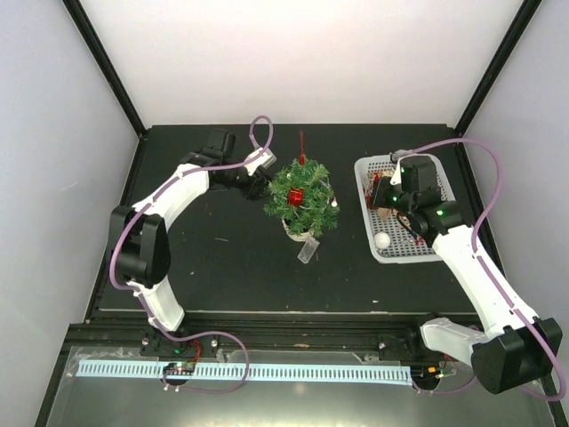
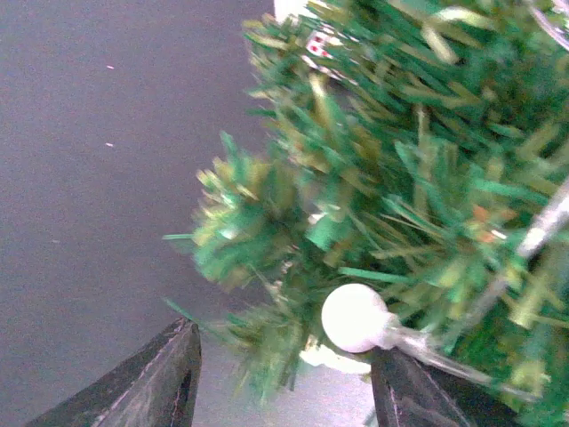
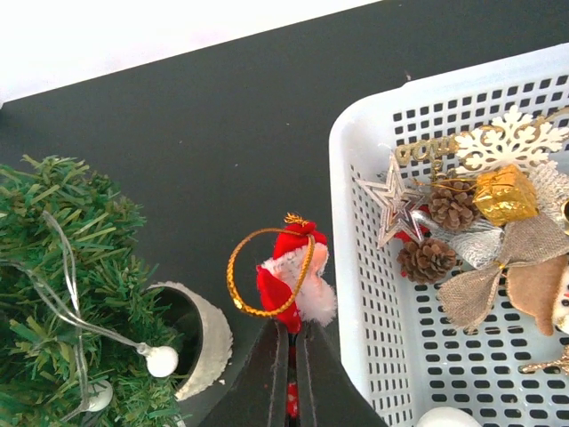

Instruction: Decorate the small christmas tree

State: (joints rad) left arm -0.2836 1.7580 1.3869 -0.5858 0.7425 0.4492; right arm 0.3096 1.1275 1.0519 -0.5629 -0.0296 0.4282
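One small christmas tree, one basket, one Santa ornament.

The small christmas tree had stiff plastic needles with a slight gloss, and a smooth, pearly white bead hung among them. The table was matt black. The basket was smooth white plastic mesh. The santa figure looked like red felt with fluffy white trim and a glittery gold cord. Inside the basket, 2 pine cones were rough and woody, the gift box shiny gold foil, the bow coarse burlap.
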